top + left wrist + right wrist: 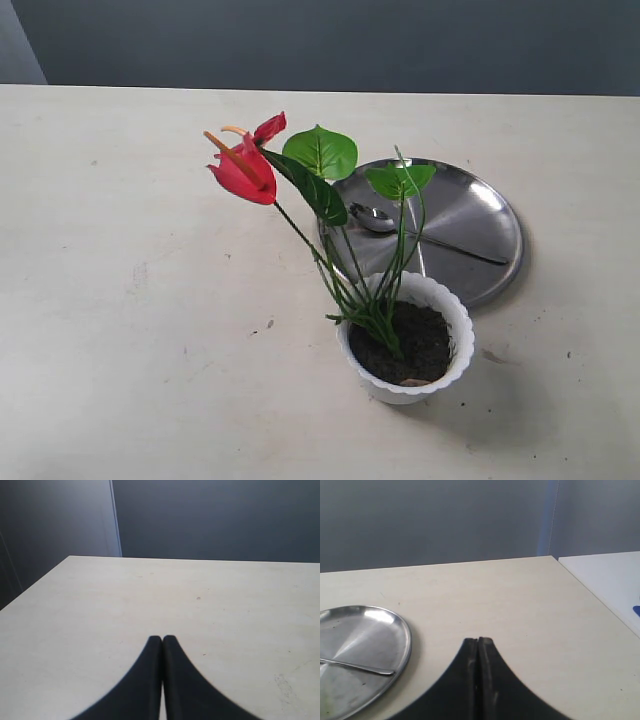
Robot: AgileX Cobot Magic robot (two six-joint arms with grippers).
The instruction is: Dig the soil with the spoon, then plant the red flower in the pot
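Observation:
The red flower (243, 168) stands with its green stems in the dark soil (412, 343) of the small white pot (455, 322), leaning to the left, in the exterior view. Behind the pot the spoon (375, 217) lies on a round steel plate (480, 225). In the right wrist view the spoon's handle (360, 666) shows on that plate (375, 630). My left gripper (162, 639) is shut over bare table, holding nothing. Off to one side of the plate, my right gripper (478, 641) is shut and empty too. Neither gripper appears in the exterior view.
The table's far edge meets a dark grey wall (330, 40). A white surface (610, 580) adjoins the table in the right wrist view. Small dirt specks (268, 324) lie on the tabletop near the pot.

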